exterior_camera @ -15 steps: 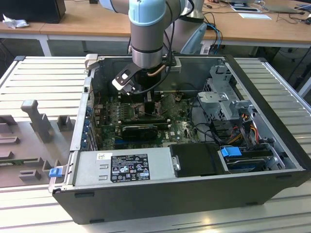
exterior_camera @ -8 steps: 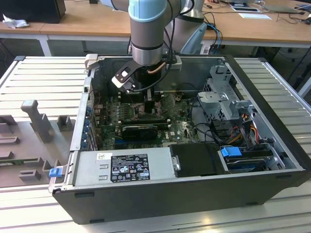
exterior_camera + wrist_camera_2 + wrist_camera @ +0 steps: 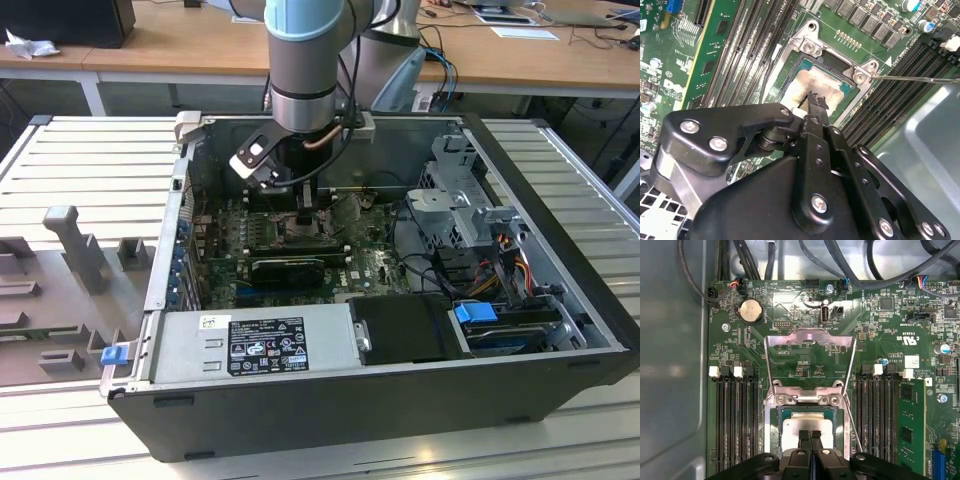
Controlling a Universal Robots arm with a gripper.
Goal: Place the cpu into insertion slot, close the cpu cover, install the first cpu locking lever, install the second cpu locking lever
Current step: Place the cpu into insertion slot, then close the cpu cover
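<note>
Jaws are pressed together with nothing between them. In the exterior view the arm (image 3: 305, 60) reaches down from the upper middle of the frame into the open computer case (image 3: 350, 410). In the second wrist view the black fingertips (image 3: 816, 100) sit right over the cpu (image 3: 800, 82), which lies flat in the insertion slot (image 3: 810, 47). In the first wrist view the cpu cover (image 3: 810, 337) is flipped open, away from the slot, and a thin lever (image 3: 852, 425) lies beside it.
</note>
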